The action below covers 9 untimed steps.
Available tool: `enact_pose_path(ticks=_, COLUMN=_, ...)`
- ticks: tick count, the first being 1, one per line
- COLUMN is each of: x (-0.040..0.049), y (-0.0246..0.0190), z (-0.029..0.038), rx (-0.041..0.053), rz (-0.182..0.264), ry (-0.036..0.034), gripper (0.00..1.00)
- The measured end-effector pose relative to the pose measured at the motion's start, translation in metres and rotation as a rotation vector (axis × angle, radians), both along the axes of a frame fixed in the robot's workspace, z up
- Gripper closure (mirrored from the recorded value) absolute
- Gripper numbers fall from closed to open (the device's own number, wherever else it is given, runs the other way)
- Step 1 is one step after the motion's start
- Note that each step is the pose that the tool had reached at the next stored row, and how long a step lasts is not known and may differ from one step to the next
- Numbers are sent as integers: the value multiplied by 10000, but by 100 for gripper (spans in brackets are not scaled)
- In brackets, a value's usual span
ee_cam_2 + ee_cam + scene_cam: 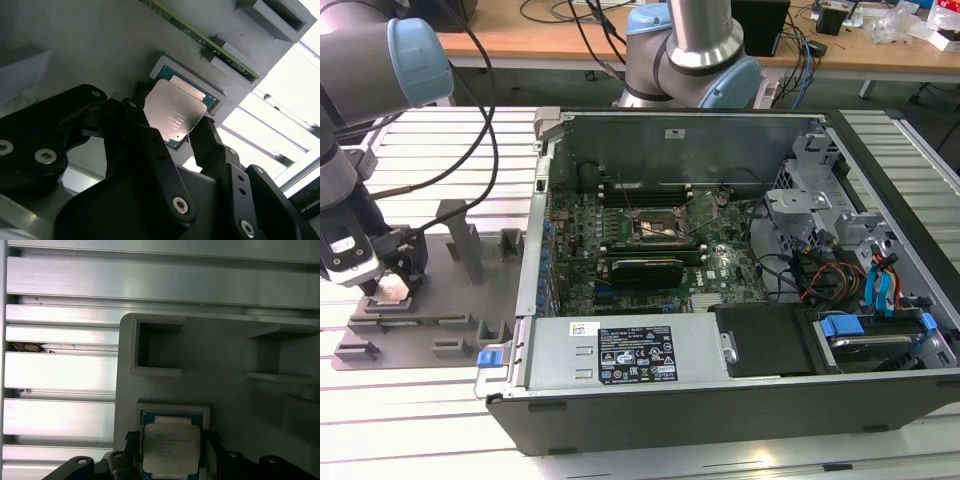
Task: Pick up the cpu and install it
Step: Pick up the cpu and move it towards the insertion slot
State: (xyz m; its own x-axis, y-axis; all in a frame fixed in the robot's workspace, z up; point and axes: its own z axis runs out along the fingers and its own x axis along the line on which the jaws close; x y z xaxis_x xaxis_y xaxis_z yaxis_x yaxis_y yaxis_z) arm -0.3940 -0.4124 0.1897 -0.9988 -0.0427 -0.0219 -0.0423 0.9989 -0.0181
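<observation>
The cpu (176, 111) is a small square chip with a silvery top and a green edge. It lies in a square recess of the grey tray (445, 300), at the exterior view's left. My gripper (392, 286) is down over that recess. In both wrist views its black fingers (205, 135) stand at two opposite sides of the cpu (171, 447), but the gripper (171, 115) is open. I cannot tell whether the chip is raised off the recess floor. The motherboard socket (658, 228) sits in the open computer case, its metal frame swung up.
The open computer case (720, 300) fills the middle and the exterior view's right, with its power supply box (620, 350) along the near side. Upright posts (470, 240) and empty pockets (157, 347) stand on the tray. A second robot arm base (695, 50) rises behind the case.
</observation>
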Motion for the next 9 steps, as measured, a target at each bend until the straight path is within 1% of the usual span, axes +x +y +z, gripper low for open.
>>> enact_pose_path(ticks=1, x=0, y=0, z=-2, rx=0, rz=0, ry=0, gripper=38)
enact_pose_path(ticks=2, x=0, y=0, z=-2, rx=0, rz=0, ry=2, gripper=45)
enact_pose_path(ticks=9, x=0, y=0, z=-8, rx=0, rz=0, ry=0, gripper=45)
